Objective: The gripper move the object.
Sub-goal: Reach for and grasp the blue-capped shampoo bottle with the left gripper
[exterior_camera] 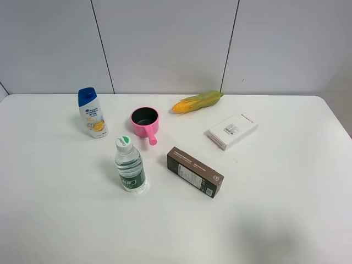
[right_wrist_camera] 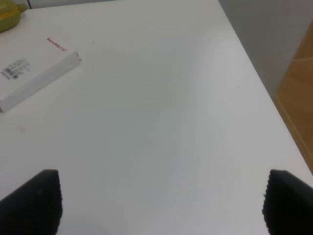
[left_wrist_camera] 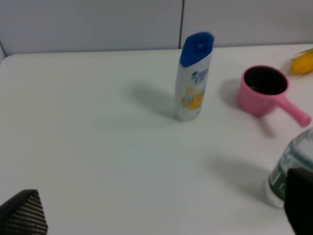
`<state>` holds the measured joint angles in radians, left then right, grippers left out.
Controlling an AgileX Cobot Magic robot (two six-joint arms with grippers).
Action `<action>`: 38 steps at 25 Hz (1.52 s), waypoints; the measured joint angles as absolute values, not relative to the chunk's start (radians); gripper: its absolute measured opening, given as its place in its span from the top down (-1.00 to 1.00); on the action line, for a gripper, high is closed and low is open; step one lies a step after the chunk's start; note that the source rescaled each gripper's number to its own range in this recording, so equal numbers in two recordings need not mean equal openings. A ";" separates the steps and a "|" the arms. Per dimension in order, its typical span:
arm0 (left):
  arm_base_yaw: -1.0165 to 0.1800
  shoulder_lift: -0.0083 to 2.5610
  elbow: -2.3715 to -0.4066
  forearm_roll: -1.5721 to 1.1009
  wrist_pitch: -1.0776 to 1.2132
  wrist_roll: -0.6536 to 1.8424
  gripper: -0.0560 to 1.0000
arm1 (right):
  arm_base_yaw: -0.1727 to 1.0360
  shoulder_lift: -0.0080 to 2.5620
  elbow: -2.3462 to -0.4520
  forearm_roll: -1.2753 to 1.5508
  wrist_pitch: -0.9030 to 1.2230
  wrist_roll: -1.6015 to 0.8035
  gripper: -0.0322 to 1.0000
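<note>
The white shampoo bottle point(exterior_camera: 92, 113) with a blue cap and orange-yellow label stands upright at the back left of the white table; it also shows in the left wrist view point(left_wrist_camera: 193, 76). No gripper shows in the exterior high view. My left gripper point(left_wrist_camera: 161, 215) is open and empty, its two black fingertips point(left_wrist_camera: 24, 213) far apart, some way short of the bottle. My right gripper point(right_wrist_camera: 161, 200) is open and empty over bare table near the right edge, fingertips point(right_wrist_camera: 34, 198) wide apart.
A pink pot point(exterior_camera: 145, 121) with a handle sits right of the shampoo. A clear water bottle point(exterior_camera: 130, 165) stands in front. A corn cob point(exterior_camera: 197, 102), a white box point(exterior_camera: 232, 131) and a brown box point(exterior_camera: 195, 171) lie further right. The table's right edge point(right_wrist_camera: 254, 73) drops off.
</note>
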<state>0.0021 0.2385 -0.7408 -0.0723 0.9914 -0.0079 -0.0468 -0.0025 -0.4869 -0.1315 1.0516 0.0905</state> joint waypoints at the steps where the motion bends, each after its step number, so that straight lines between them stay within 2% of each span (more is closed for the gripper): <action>1: 0.002 0.285 -0.764 -0.082 0.963 0.000 -1.00 | -0.047 -0.003 -0.487 -0.132 1.052 0.091 -1.00; 12: 0.002 0.751 -0.824 -0.234 0.488 0.139 -1.00 | -0.047 -0.003 -0.487 -0.132 1.052 0.091 -1.00; 21: 0.002 0.988 -0.788 -0.244 0.249 0.241 -1.00 | -0.047 -0.003 -0.487 -0.132 1.052 0.091 -1.00; 29: 0.002 1.080 -0.618 -0.244 -0.091 0.244 -1.00 | -0.047 -0.003 -0.487 -0.132 1.052 0.091 -1.00; 38: 0.002 1.081 -0.495 -0.111 -0.290 0.209 -1.00 | -0.047 -0.003 -0.487 -0.132 1.052 0.091 -1.00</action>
<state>0.0021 1.0814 -0.4954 -0.1110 -0.2896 0.2086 -0.0468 -0.0025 -0.4869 -0.1315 1.0516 0.0905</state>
